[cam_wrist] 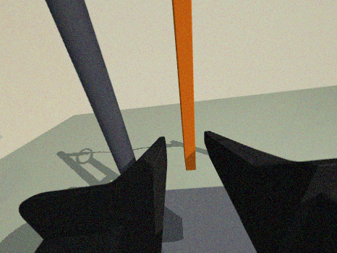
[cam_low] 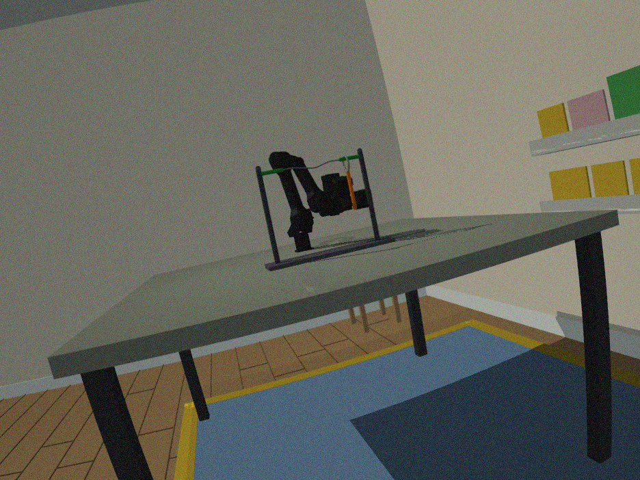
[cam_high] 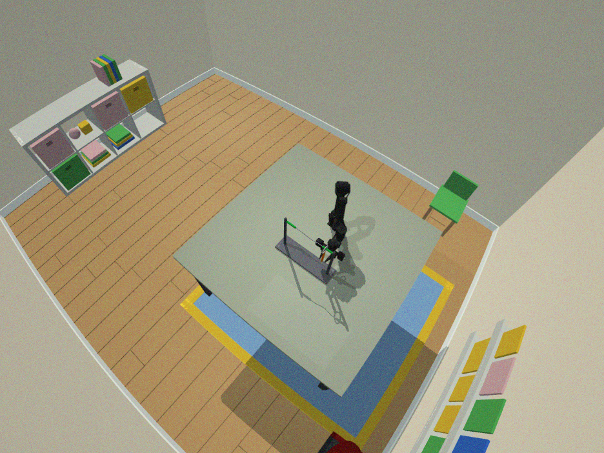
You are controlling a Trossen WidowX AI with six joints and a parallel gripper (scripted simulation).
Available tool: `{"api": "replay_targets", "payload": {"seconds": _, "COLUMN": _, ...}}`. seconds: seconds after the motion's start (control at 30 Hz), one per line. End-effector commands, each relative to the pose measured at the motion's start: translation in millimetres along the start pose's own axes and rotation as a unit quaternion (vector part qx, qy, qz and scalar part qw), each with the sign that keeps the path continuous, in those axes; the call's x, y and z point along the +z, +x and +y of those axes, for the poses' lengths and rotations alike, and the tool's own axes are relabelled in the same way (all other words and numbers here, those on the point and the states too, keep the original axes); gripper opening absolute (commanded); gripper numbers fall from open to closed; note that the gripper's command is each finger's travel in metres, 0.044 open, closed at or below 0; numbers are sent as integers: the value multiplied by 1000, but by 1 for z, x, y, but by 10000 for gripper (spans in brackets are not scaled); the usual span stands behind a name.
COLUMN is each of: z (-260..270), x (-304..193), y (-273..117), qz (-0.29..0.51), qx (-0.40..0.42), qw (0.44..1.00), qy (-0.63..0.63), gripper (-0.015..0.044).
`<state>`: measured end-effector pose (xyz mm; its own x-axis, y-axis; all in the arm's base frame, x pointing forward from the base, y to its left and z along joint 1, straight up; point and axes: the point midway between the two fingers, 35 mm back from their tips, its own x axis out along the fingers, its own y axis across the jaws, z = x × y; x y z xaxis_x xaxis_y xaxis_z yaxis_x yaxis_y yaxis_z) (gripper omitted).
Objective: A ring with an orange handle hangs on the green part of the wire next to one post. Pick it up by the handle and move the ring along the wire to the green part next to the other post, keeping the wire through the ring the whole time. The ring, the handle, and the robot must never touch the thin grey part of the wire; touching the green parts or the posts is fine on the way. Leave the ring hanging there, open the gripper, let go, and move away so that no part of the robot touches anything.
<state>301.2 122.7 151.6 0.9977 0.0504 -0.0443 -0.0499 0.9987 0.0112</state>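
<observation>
plainly, two fingers spread apart, one orange handle (cam_high: 322, 254) (cam_low: 351, 190) (cam_wrist: 185, 87) between, two posts (cam_high: 285, 231) (cam_low: 267, 214), one ring (cam_low: 345, 164)

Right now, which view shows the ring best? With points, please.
Exterior: the ring (cam_high: 324, 249) (cam_low: 347, 164) hangs around the wire's green part, its outline visible above the orange handle (cam_high: 322, 255) (cam_low: 351, 190) (cam_wrist: 185, 83). Top shows it small, crowded by the tool (cam_high: 330, 249) (cam_wrist: 185, 134); wrist shows only its shadow.

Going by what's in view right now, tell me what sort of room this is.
Probably a playroom or nursery classroom: a white cubby shelf with pink, green and yellow bins, a small green chair, and a blue mat with a yellow border.
</observation>
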Motion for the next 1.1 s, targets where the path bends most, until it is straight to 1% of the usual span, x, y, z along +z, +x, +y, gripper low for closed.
{"api": "replay_targets", "payload": {"seconds": 0.0, "z": -2, "x": -2, "y": -11, "qz": 2, "qx": -3, "qw": 1000, "qy": 1, "gripper": 160}}
{"api": "replay_targets", "payload": {"seconds": 0.17, "z": -3, "x": -3, "y": -21, "qz": 2, "qx": -4, "qw": 1000, "qy": 1, "gripper": 160}}
{"api": "replay_targets", "payload": {"seconds": 0.73, "z": -3, "x": -3, "y": -21, "qz": 2, "qx": -4, "qw": 1000, "qy": 1, "gripper": 160}}
{"api": "replay_targets", "payload": {"seconds": 0.8, "z": -1, "x": -2, "y": -26, "qz": 2, "qx": -1, "qw": 1000, "qy": 0, "gripper": 212}}
{"api": "replay_targets", "payload": {"seconds": 1.0, "z": -2, "x": -2, "y": -67, "qz": 3, "qx": -1, "qw": 1000, "qy": 0, "gripper": 370}}
{"api": "replay_targets", "payload": {"seconds": 1.07, "z": -2, "x": -3, "y": -71, "qz": 3, "qx": -1, "qw": 1000, "qy": 0, "gripper": 423}}
